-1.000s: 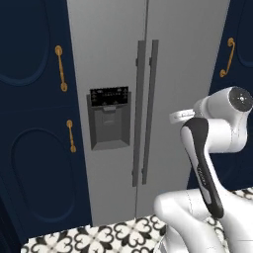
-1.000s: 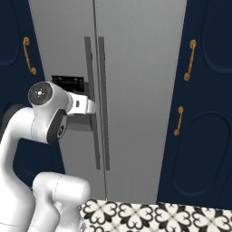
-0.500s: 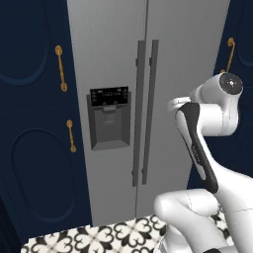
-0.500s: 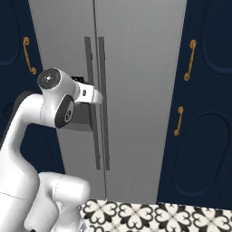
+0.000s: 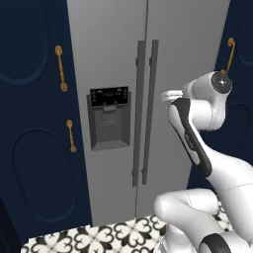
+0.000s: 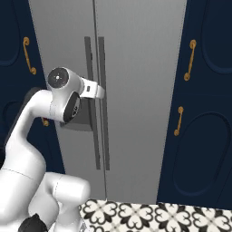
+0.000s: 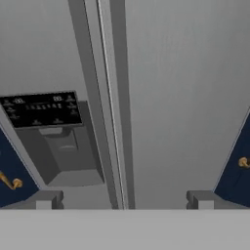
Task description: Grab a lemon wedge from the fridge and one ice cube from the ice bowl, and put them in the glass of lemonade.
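Ahead, upright fridge, handles vertical

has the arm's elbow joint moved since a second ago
Yes. In the left base view the arm's round elbow joint has risen and drawn closer to the fridge, climbing toward the gold cabinet handle beside it.

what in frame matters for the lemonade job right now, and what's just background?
Job:
- fridge, both doors shut
- its two dark handles
- gripper, open, facing the handles

Background:
- dispenser recess
- navy cabinets with gold handles
- patterned floor
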Tool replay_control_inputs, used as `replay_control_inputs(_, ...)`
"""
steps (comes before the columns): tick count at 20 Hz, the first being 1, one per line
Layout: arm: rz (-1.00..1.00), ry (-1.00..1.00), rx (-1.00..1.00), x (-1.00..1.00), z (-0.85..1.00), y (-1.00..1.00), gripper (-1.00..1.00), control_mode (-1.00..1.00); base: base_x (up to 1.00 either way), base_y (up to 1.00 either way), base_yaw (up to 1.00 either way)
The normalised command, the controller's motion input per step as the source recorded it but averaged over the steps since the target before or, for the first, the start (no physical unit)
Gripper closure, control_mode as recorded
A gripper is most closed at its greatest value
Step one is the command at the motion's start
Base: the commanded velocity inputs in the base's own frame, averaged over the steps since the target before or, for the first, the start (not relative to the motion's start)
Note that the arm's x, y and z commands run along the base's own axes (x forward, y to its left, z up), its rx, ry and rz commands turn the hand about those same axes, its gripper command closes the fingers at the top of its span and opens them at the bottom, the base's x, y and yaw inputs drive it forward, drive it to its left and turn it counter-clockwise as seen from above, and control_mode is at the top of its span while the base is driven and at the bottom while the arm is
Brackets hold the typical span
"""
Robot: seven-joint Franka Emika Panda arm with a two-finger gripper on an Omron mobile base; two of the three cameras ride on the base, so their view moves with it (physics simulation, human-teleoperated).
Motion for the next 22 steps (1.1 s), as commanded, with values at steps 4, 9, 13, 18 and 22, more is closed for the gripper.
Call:
replay_control_inputs(4,0.00,0.00,0.00,0.62,-0.01,0.10,-1.00,-1.00,0.00,0.00,0.00)
replay_control_inputs(9,0.00,0.00,0.00,0.73,-0.04,0.00,-1.00,-1.00,0.00,0.00,0.00)
replay_control_inputs(13,0.00,0.00,0.00,0.73,-0.11,0.00,-1.00,-1.00,0.00,0.00,0.00)
replay_control_inputs(18,0.00,0.00,0.00,0.69,-0.15,0.00,-1.00,-1.00,0.00,0.00,0.00)
replay_control_inputs(22,0.00,0.00,0.00,0.66,-0.12,-0.05,-1.00,-1.00,0.00,0.00,0.00)
